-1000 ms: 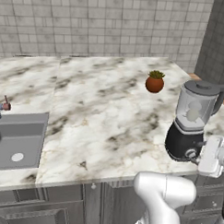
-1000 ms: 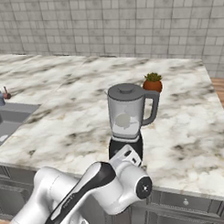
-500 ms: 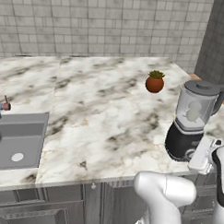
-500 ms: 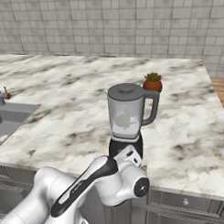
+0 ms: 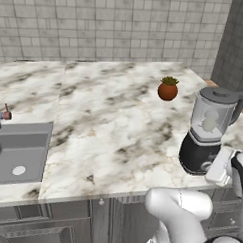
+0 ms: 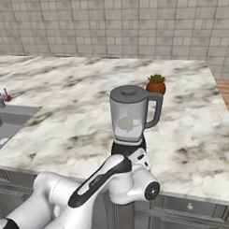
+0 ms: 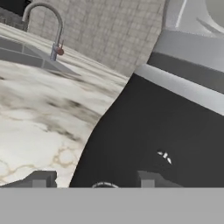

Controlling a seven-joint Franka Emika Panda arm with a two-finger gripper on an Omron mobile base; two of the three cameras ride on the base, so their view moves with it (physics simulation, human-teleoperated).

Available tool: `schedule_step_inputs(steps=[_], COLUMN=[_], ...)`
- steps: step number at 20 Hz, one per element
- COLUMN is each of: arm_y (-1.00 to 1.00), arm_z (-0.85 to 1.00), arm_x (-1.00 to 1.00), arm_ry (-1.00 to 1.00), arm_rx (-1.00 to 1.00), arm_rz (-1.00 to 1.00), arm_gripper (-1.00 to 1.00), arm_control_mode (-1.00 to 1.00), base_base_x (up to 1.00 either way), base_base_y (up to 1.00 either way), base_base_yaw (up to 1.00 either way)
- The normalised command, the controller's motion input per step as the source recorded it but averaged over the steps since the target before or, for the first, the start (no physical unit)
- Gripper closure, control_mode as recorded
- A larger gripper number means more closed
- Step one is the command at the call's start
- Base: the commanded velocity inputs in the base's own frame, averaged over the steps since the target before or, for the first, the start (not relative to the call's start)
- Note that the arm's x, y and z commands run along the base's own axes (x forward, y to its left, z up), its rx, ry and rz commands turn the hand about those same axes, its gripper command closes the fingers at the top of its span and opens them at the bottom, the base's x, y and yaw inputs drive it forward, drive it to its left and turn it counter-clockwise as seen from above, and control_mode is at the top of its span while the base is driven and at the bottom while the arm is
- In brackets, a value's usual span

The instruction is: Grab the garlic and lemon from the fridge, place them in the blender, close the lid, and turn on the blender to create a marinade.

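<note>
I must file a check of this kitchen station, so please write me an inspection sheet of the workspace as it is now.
Surface: marble counter, bare in the middle.
Job's things: blender stands upright near the counter's front edge; lid sits on the jar; pale rounded pieces show inside the jar.
Clutter: small potted plant behind the blender, apart from it.
Tool: tool is right at the blender's black base, a fingertip on either side of the front knob; contact cannot be told.
Cables: nothing seen.
Surroundings: sink with faucet at the counter's far end; grey tiled wall; cabinets below.
</note>
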Motion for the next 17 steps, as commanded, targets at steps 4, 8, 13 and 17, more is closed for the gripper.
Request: schedule_step_inputs(steps=[4,8,13,17], arm_y=[-0.05,0.00,0.00,0.00], arm_z=[0.00,0.17,0.65,0.89], arm_x=[0.20,-0.62,-0.51,-0.43], arm_ry=[-0.01,-0.13,-0.09,-0.03], arm_rx=[0.00,0.00,0.00,0.00], arm_rz=[0.00,0.00,0.00,0.00], arm_gripper=[-1.00,-1.00,-1.00,-1.00], arm_control_mode=[-1.00,-1.00,-1.00,-1.00], base_base_x=[0.00,0.00,0.00,0.00], base_base_y=[0.00,0.00,0.00,0.00], base_base_yaw=[0.00,0.00,0.00,0.00])
